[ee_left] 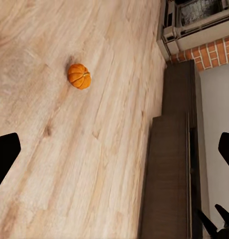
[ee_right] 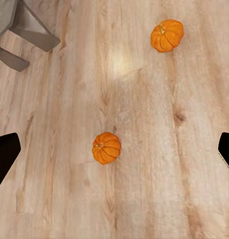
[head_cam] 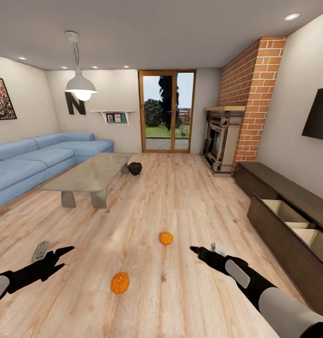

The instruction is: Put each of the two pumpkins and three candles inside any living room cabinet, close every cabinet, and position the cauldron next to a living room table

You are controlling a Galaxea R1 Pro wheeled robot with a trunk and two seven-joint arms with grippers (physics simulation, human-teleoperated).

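Note:
Two orange pumpkins lie on the wood floor, one [head_cam: 166, 238] ahead of the right gripper and one [head_cam: 119, 283] nearer, between the arms; the right wrist view shows both [ee_right: 167, 35] [ee_right: 106, 148]. My left gripper [head_cam: 63, 258] hovers open, left of the near pumpkin. Over the floor to the right of the pumpkins, my right gripper [head_cam: 195, 250] is open and empty. The dark brown cabinet [head_cam: 278, 185] runs along the right wall with a drawer [head_cam: 285, 213] pulled out. A black cauldron [head_cam: 134, 167] sits on the floor beside the coffee table [head_cam: 93, 171]. The candles are out of view.
A blue corner sofa [head_cam: 34, 162] stands behind the table at the left. A brick fireplace [head_cam: 224, 141] fills the far right corner, with a glass door [head_cam: 167, 110] beside it. Open wood floor stretches between the table and the cabinet.

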